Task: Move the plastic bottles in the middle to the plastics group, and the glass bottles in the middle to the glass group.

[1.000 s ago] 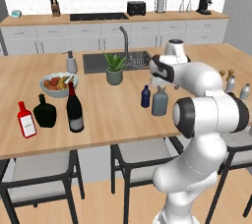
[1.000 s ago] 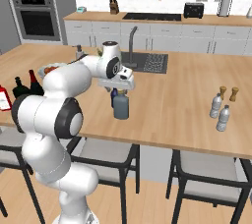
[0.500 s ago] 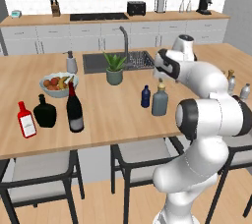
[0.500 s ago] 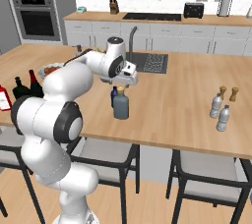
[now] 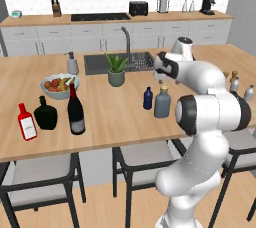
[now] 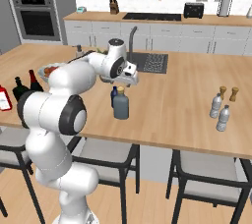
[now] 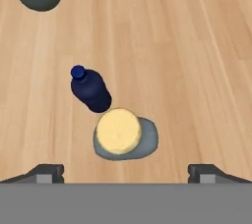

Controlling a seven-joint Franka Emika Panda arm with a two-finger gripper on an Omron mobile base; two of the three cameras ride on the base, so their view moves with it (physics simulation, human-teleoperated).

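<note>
My gripper [image 7: 126, 173] is open and hangs above the two bottles in the middle of the island, holding nothing. Seen from above, the grey-blue glass bottle with a gold-tan cap [image 7: 118, 131] sits between the fingertips [image 7: 47, 172]. The small dark-blue plastic bottle [image 7: 91, 89] stands just beyond it. Both stand upright side by side [image 5: 162, 103] [image 5: 148, 98], below the gripper [image 5: 161, 68] [image 6: 131, 75]. At the left, the tall black wine bottle [image 5: 76, 110] stands beside the black flask [image 5: 45, 114] and the red bottle [image 5: 27, 122]. Two ribbed water bottles [image 6: 215, 105] [image 6: 224, 118] stand at the right.
A potted plant [image 5: 116, 70] and the sink [image 5: 134, 61] lie behind the middle bottles. A fruit bowl [image 5: 58, 85] and a soap dispenser [image 5: 73, 64] stand at the left rear. Two shakers [image 6: 228, 93] stand behind the water bottles. Stools line the island's near edge.
The arm's elbow has swung a little to the right and the hand has shifted slightly over the two middle bottles. The jaws have stayed open. No bottle has moved.
</note>
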